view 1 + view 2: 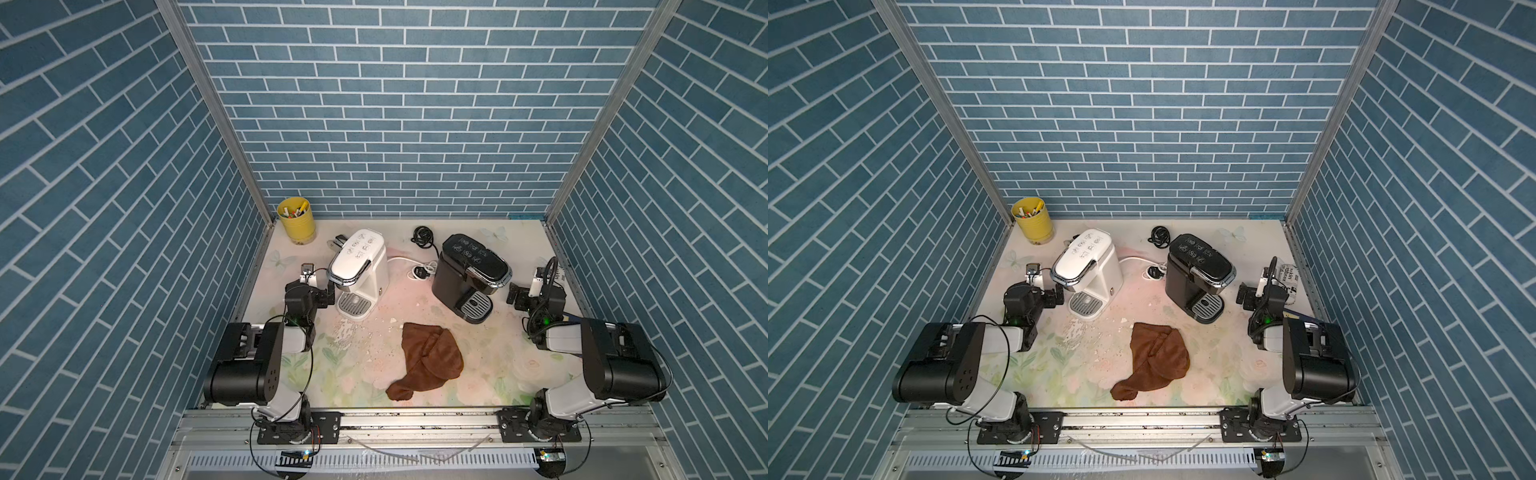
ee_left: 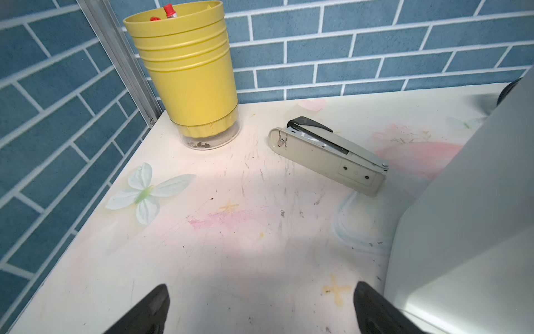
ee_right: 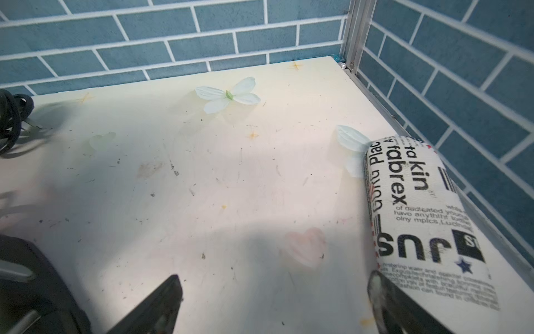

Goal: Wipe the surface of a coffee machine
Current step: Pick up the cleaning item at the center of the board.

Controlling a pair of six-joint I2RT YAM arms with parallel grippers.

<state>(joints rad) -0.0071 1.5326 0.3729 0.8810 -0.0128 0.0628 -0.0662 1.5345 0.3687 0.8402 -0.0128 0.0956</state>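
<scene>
In both top views, wiping not begun: one brown cloth [image 1: 430, 359] lying untouched near centre, in front of one white coffee machine [image 1: 359, 259] left, one black coffee machine [image 1: 473, 257] right. In left wrist view, left gripper [image 2: 261, 311] spread wide, empty, beside white coffee machine; one yellow cup [image 2: 187, 72], one stapler [image 2: 326, 156]. In right wrist view, right gripper [image 3: 273, 292] wide, empty; one printed roll [image 3: 419, 208].
</scene>
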